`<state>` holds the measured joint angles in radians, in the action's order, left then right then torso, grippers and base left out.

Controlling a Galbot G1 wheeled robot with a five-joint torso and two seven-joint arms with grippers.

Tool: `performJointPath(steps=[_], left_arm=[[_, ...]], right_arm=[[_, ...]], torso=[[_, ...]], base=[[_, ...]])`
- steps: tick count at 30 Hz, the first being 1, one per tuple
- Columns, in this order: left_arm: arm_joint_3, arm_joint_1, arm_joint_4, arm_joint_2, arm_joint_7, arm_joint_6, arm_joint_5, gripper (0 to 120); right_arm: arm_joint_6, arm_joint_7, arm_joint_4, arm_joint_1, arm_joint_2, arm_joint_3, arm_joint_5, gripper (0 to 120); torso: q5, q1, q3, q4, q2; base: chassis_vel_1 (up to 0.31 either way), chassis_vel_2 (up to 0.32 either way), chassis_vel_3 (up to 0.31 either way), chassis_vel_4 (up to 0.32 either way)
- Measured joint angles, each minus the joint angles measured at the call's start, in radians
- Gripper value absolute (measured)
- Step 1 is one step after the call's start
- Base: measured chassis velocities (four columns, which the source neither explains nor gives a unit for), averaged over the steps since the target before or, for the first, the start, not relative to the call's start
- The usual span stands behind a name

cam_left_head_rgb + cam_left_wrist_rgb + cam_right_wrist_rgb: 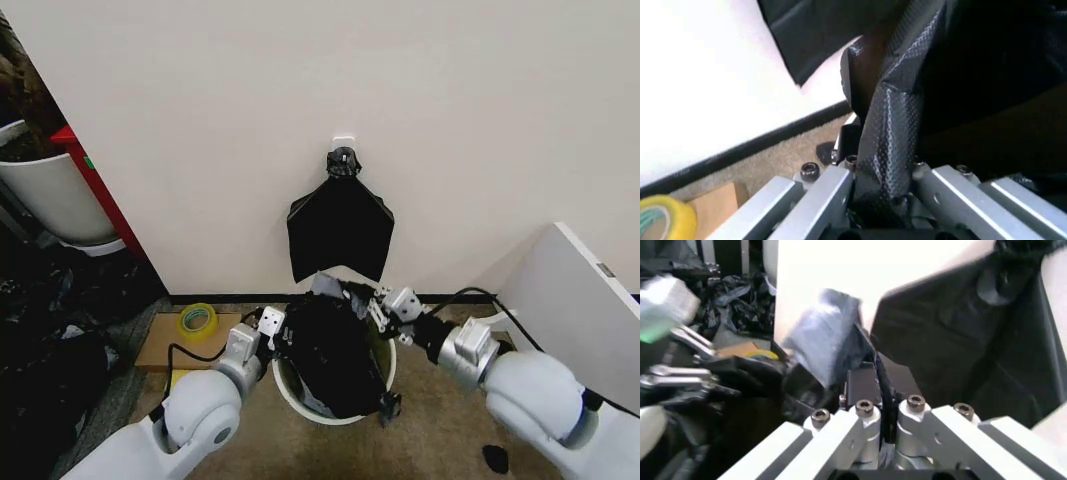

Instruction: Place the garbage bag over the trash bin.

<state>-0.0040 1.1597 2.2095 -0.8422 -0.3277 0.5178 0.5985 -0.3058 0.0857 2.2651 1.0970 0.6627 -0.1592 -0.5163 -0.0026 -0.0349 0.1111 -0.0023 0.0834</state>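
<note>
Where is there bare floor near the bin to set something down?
Bare carpet lies in front of the trash bin, between the two arms, and to its right below the white panel. Left is crowded: tape roll on cardboard, black bags. Both grippers, left and right, hold the garbage bag.

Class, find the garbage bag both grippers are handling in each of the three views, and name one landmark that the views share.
Head view: the garbage bag drapes over the trash bin, centre-bottom.
Left wrist view: textured strip at centre.
Right wrist view: thin fold at centre.
Shared landmark: the flat black bag hanging on the wall.
</note>
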Motion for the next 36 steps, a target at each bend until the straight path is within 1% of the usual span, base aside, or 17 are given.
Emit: performJointPath(steps=[5,7,10,13,18,24,29,36], left_arm=[[-0.024,0.029,0.01,0.01,0.029,-0.041,-0.031,0],[-0.037,0.054,0.017,0.021,0.058,-0.071,-0.066,0],[-0.044,0.07,0.022,0.029,0.08,-0.087,-0.092,0],[-0.049,0.089,0.027,0.037,0.114,-0.124,-0.137,0],[-0.057,0.097,0.035,0.043,0.143,-0.162,-0.161,0],[-0.066,0.1,0.038,0.045,0.147,-0.2,-0.178,0],[-0.078,0.097,0.018,0.029,0.119,-0.206,-0.179,0],[-0.082,0.094,0.008,0.014,0.09,-0.206,-0.155,0]], right_arm=[[-0.005,0.001,-0.044,-0.017,-0.014,0.0,-0.027,0],[-0.006,0.003,-0.075,-0.026,-0.024,0.001,-0.036,0],[-0.008,0.003,-0.095,-0.033,-0.03,0.002,-0.049,0],[-0.011,0.0,-0.129,-0.048,-0.038,0.002,-0.069,0],[-0.01,0.013,-0.174,-0.054,-0.057,0.005,-0.067,0],[-0.003,0.043,-0.214,-0.04,-0.08,0.006,-0.057,0],[0.005,0.089,-0.223,-0.006,-0.112,-0.008,-0.059,0],[0.011,0.118,-0.231,0.021,-0.125,-0.026,-0.08,0]], torso=[[0.0,0.0,0.0,0.0,0.0],[0.0002,0.0,0.0,0.0,0.0],[0.0003,0.0,0.0,0.0,0.0],[0.0,0.0,0.0,0.0001,0.0],[0.0001,0.0,0.0,0.0,0.0],[0.0001,0.0,0.0,0.0,0.0],[0.0,0.0,0.0,0.0,0.0],[0.0001,0.0,0.0,0.0,0.0]], base=[[0.0,0.0,0.0,0.0],[0.0,0.0,0.0,0.0],[0.0,0.0,0.0,0.0],[0.0,0.0,0.0,0.0],[0.0,0.0,0.0,0.0],[0.0,0.0,0.0,0.0],[0.0,0.0,0.0,0.0],[0.0,0.0,0.0,0.0]])
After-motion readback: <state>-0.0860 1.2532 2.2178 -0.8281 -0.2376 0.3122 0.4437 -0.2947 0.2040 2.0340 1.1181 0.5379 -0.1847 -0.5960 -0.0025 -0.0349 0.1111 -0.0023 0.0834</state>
